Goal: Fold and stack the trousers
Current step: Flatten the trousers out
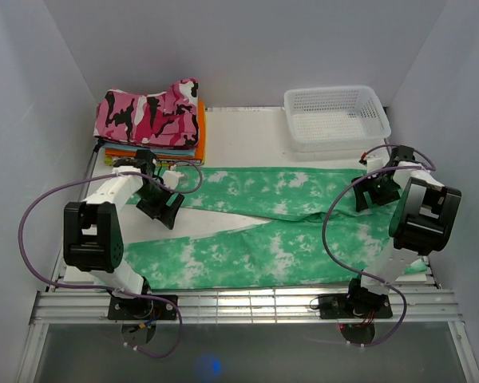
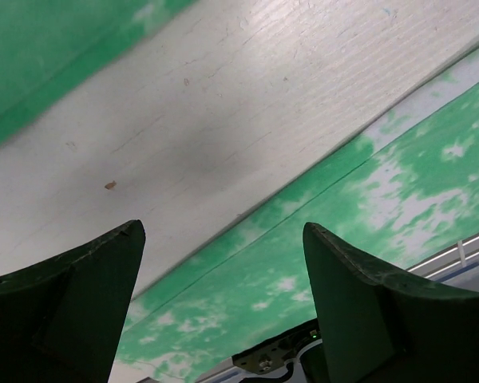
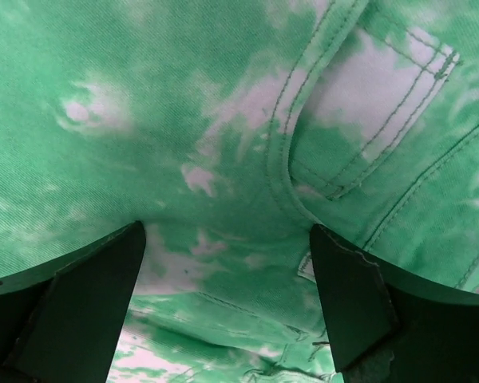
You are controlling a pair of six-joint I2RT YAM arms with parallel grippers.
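Note:
The mint-green, white-blotched trousers (image 1: 271, 239) lie flat across the table, waist to the right and the two legs spreading apart toward the left. My left gripper (image 1: 166, 209) hangs open above the bare wedge of table between the legs, by the far leg's left end. In the left wrist view that gripper (image 2: 223, 231) frames white table (image 2: 223, 104), with the near leg (image 2: 343, 223) to the lower right. My right gripper (image 1: 367, 195) stands open over the waist end. The right wrist view shows it (image 3: 227, 231) close above the fabric (image 3: 144, 96), with a stitched pocket (image 3: 367, 96) just beyond the right finger and nothing held.
A pile of folded clothes topped by a pink camouflage garment (image 1: 152, 112) sits at the back left, orange layers (image 1: 199, 132) under it. At the back right stands a white mesh basket (image 1: 335, 116). A metal rail (image 1: 247, 303) runs along the near edge.

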